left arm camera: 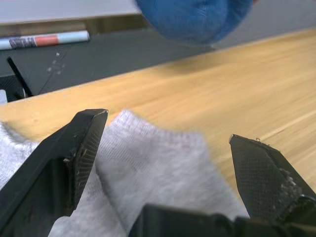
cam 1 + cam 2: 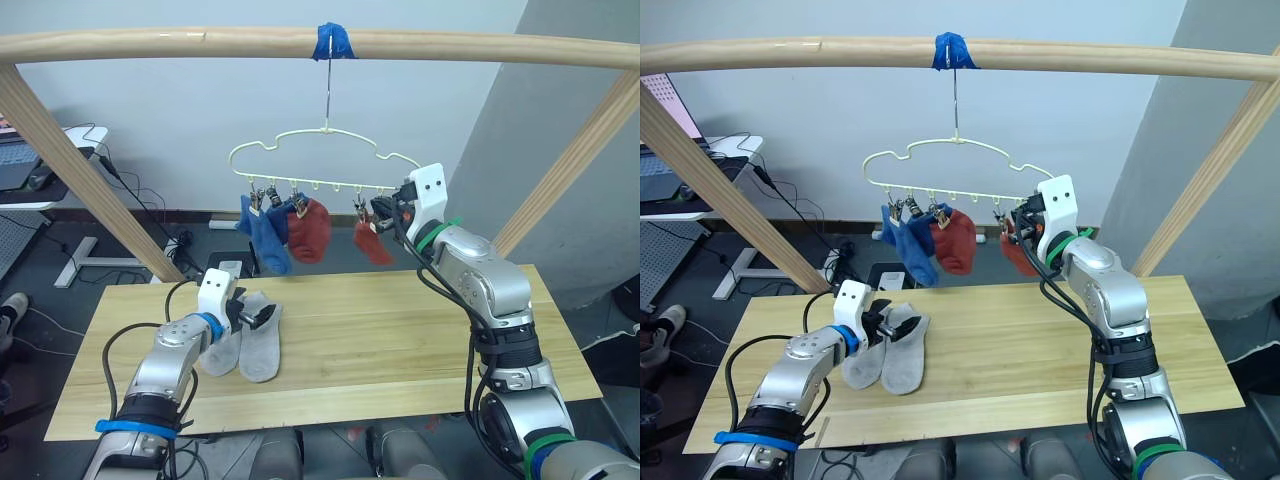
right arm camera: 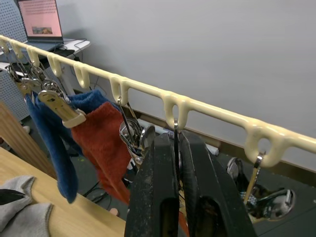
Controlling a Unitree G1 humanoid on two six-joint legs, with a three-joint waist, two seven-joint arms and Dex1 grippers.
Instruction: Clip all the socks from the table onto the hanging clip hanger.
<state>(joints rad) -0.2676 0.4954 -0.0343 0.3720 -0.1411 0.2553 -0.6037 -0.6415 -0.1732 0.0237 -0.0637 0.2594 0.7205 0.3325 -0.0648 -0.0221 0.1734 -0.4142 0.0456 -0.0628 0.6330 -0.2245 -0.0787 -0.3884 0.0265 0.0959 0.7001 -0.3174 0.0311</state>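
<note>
Left eye view: two limp grey socks (image 2: 248, 345) on pale table (image 2: 400, 340).

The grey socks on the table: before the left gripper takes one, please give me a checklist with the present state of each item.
1. Left gripper open: ok.
2. Its fingers astride a grey sock: ok.
3. Two grey socks lie overlapping; taking only one: cannot tell.
4. Free clip on the clip hanger: cannot tell.
5. Right gripper shut on a clip, steadying the hanger: ok.
6. Blue socks and rust red socks hang clipped: ok.
</note>
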